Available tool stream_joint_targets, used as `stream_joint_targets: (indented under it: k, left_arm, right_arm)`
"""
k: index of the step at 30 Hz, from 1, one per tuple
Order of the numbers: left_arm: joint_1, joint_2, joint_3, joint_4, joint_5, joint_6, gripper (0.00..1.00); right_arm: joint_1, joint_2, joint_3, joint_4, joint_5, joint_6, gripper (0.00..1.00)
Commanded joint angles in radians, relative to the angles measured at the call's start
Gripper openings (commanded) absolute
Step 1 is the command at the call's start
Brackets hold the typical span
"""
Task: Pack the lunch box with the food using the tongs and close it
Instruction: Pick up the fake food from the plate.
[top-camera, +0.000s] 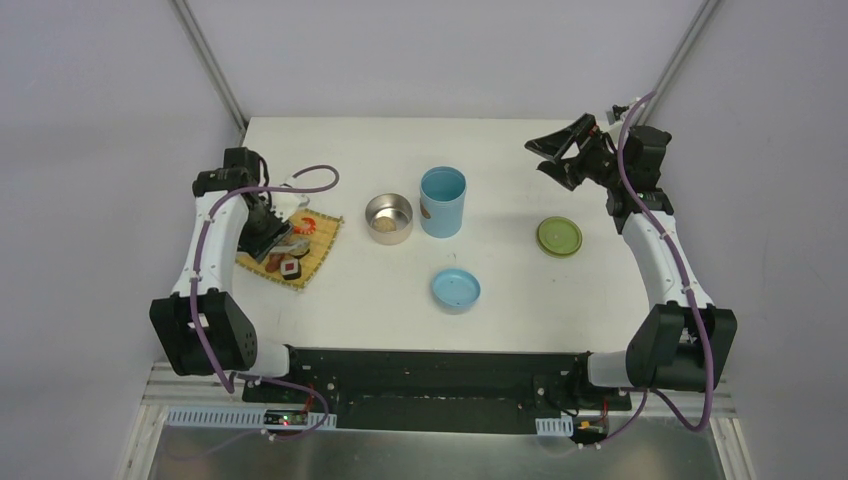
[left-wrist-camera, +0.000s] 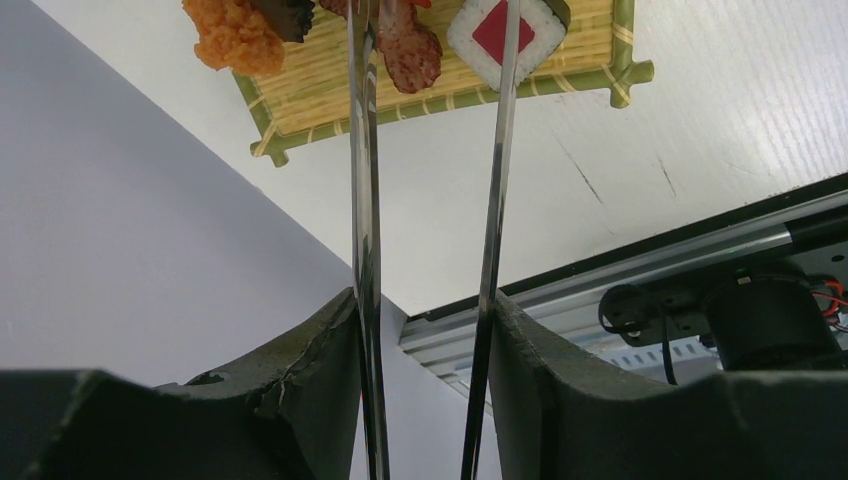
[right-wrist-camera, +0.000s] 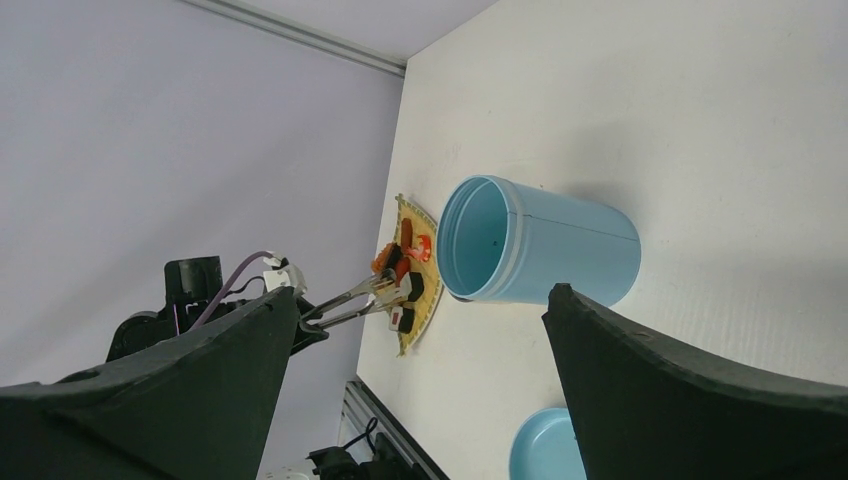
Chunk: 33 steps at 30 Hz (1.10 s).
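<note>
While the right gripper (right-wrist-camera: 422, 292) is hanging wide open and empty above the far right corner of the table (top-camera: 500, 140), the left gripper (left-wrist-camera: 425, 330) is clamping the tongs (left-wrist-camera: 497, 180) partway along their two thin arms and aiming them at the food on the bamboo mat (left-wrist-camera: 300, 100), near the table's left edge. The tongs' arms are standing apart, not pinched together. Their tips are running out of the wrist view, so whether they are touching a piece cannot be told. One arm is crossing the sushi block (left-wrist-camera: 478, 32), the other is passing beside the brown sausage piece (left-wrist-camera: 410, 50), with the orange shrimp (left-wrist-camera: 235, 35) just beside that.

The toy pieces are likely light and hard, and polished steel arms are probably offering little friction. The sushi block's flat opposite sides are looking like the surest place to squeeze.

The steel bowl (top-camera: 392, 238) and the blue cylinder (top-camera: 443, 215) are waiting uncovered side by side mid-table. The blue lid (top-camera: 456, 290) is lying nearer the near edge, and the green lid (top-camera: 559, 236) is lying toward the right edge.
</note>
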Motion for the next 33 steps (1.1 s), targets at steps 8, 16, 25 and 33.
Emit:
stream_joint_targets:
  k: [8,16,25,33]
  left_arm:
    - [-0.004,0.062,0.007,0.005,-0.004,0.057,0.46]
    - [-0.014,0.096,0.036,0.017,-0.009,0.047,0.44]
    - [-0.02,0.063,0.059,-0.011,0.0,0.049,0.35]
    - [-0.094,0.018,0.176,-0.077,0.063,-0.024,0.24]
  right_arm:
    - [-0.006,-0.011,0.017,0.018,-0.009,-0.013,0.99]
    - [-0.006,-0.012,0.018,0.014,-0.008,-0.014,0.99]
    - [-0.006,-0.009,0.023,0.013,-0.008,-0.013,0.99]
    - [-0.005,-0.005,0.026,0.016,-0.008,-0.009,0.99]
